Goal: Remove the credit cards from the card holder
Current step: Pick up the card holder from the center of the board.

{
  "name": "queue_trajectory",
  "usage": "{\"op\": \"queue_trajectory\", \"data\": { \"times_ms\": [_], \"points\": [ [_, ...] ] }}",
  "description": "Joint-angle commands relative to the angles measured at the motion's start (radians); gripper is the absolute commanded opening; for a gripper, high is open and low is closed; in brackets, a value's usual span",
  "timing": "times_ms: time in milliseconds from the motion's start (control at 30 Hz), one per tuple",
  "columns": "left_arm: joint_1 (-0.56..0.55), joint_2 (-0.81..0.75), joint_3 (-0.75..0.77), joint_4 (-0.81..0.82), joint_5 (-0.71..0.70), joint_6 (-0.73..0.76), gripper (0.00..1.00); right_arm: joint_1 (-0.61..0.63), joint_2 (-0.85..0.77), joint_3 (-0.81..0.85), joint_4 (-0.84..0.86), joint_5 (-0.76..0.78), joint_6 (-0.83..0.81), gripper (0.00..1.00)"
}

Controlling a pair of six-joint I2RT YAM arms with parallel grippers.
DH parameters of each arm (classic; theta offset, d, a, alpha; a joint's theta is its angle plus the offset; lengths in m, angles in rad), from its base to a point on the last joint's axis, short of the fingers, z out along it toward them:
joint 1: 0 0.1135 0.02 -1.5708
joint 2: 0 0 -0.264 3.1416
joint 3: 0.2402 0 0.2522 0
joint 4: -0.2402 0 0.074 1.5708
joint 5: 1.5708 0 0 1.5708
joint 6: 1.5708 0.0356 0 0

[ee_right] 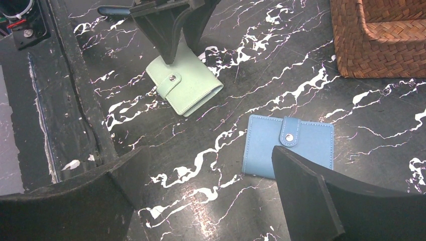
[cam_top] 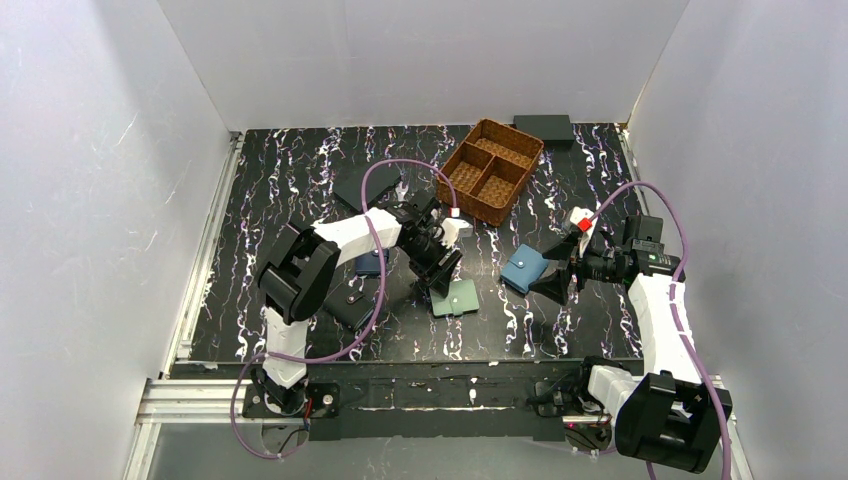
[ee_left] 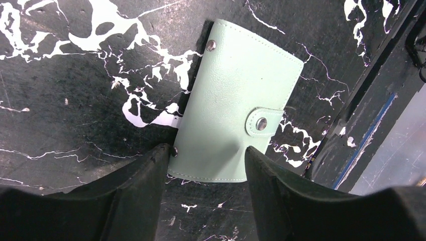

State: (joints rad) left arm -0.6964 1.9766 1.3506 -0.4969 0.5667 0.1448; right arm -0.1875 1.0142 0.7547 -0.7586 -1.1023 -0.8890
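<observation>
one card holder, one blue wallet, one wicker basket

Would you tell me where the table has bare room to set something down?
Bare patches: between the card holder and blue wallet, the near strip before them, and the far-left corner of the table. Crowded: around the left end effector, where dark flat items lie.

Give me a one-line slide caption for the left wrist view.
Open left gripper brackets one end of the snapped-shut mint-green card holder lying on the black marbled table.
</observation>
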Motion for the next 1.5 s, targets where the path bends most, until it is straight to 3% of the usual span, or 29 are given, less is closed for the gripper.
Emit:
{"op": "queue_trajectory", "data": {
  "times_ms": [0, 333, 600, 800, 1233, 1467],
  "points": [
    [0.002, 0.008, 0.001, -0.017, -0.012, -0.011, 0.53, 0.005, -0.011, 0.021, 0.013, -0.014, 0.001, 1.00],
    [-0.001, -0.026, -0.086, 0.065, -0.084, -0.100, 0.46, 0.005, -0.017, 0.023, 0.013, -0.011, 0.001, 1.00],
    [-0.008, -0.075, -0.200, 0.196, -0.097, -0.206, 0.25, 0.005, -0.020, 0.023, 0.014, -0.010, 0.001, 1.00],
    [-0.009, -0.137, -0.280, 0.311, -0.094, -0.305, 0.00, 0.005, -0.019, 0.021, 0.019, -0.001, 0.005, 1.00],
    [-0.013, -0.340, -0.480, 0.583, -0.110, -0.652, 0.00, 0.019, 0.021, 0.021, 0.053, 0.007, 0.082, 1.00],
    [-0.040, -0.473, -0.566, 0.694, -0.184, -0.730, 0.00, 0.148, 0.069, -0.001, 0.142, 0.032, 0.175, 1.00]
  ]
}}
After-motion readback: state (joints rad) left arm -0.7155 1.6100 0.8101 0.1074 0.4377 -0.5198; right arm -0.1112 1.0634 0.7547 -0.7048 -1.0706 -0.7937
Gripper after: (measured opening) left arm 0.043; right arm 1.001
